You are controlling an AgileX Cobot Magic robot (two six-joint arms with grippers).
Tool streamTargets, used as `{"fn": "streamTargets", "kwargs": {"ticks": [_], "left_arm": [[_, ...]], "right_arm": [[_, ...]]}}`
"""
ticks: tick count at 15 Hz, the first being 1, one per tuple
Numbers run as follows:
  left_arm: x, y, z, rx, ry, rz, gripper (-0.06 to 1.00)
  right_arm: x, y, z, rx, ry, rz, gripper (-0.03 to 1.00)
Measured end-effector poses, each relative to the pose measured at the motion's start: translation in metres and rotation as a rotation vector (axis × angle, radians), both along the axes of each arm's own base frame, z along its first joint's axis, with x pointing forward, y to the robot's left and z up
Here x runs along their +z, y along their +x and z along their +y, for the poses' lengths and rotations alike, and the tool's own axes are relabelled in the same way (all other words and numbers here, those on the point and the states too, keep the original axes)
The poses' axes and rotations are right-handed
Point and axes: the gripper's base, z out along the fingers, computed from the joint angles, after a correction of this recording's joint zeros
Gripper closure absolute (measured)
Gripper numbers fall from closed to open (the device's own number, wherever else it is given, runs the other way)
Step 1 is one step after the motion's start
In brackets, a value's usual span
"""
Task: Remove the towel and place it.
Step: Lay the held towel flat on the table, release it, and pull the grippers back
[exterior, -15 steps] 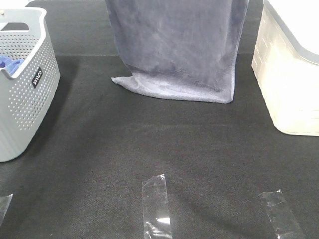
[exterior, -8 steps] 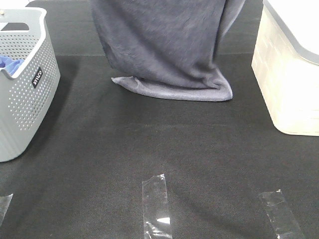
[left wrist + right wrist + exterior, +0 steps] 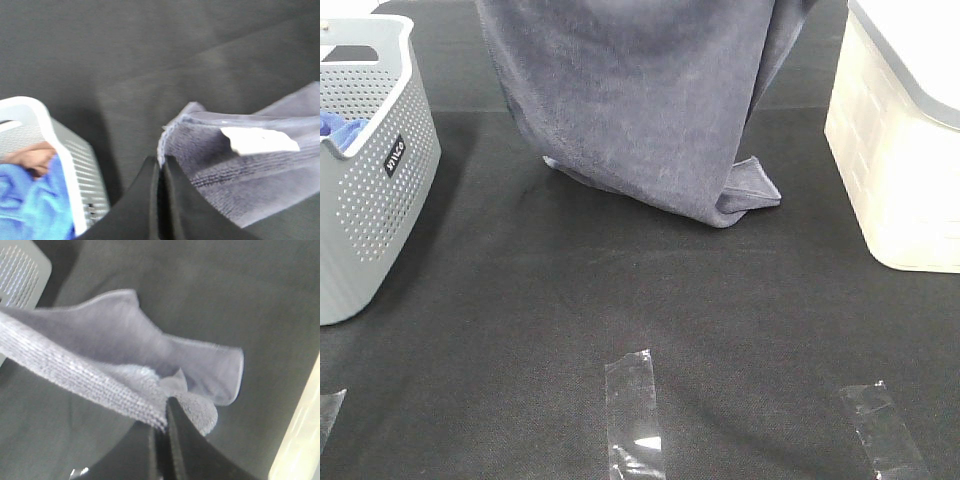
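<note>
The slate-grey towel (image 3: 640, 110) hangs down from above the high view, its lower end resting folded on the black mat, with a crumpled fold at the right. My left gripper (image 3: 161, 165) is shut on one top corner of the towel (image 3: 240, 165), beside a white label (image 3: 257, 140). A second top corner of the towel (image 3: 100, 365) is pinched in my right gripper (image 3: 165, 412), which is shut. Neither gripper shows in the high view.
A grey perforated basket (image 3: 365, 180) with a brighter blue cloth (image 3: 340, 128) inside stands at the left. A cream bin with a grey lid (image 3: 900, 140) stands at the right. Clear tape strips (image 3: 635, 410) lie on the mat near the front.
The hanging towel has swung left and toward the front. Its lower end has slid forward and bunched, with the right part folding over on the mat.
</note>
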Motion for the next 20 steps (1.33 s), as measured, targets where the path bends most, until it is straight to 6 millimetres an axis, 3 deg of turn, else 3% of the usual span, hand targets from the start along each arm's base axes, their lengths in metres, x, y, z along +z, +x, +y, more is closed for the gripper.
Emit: {"fn": "streamTargets", "kwargs": {"ticks": [3,6,7,9,14,20], "left_arm": [[-0.012,-0.028,0.008,0.002,-0.016,0.101,0.94],[-0.029,-0.068,0.019,0.0,-0.057,0.229,0.94],[-0.047,-0.086,0.023,-0.002,-0.068,0.312,0.94],[-0.066,-0.108,0.027,-0.005,-0.093,0.405,0.94],[-0.094,-0.167,0.043,0.004,-0.175,0.537,0.94],[-0.123,-0.232,0.059,0.065,-0.322,0.658,0.94]], "right_arm": [[-0.02,-0.023,-0.005,0.003,-0.011,0.099,0.97],[-0.054,-0.05,-0.008,0.013,-0.003,0.245,0.97],[-0.071,-0.065,-0.011,0.019,-0.007,0.318,0.97],[-0.085,-0.088,-0.016,0.019,-0.01,0.381,0.97],[-0.099,-0.151,-0.029,0.022,0.013,0.437,0.97],[-0.126,-0.209,-0.039,0.014,0.066,0.518,0.97]]}}
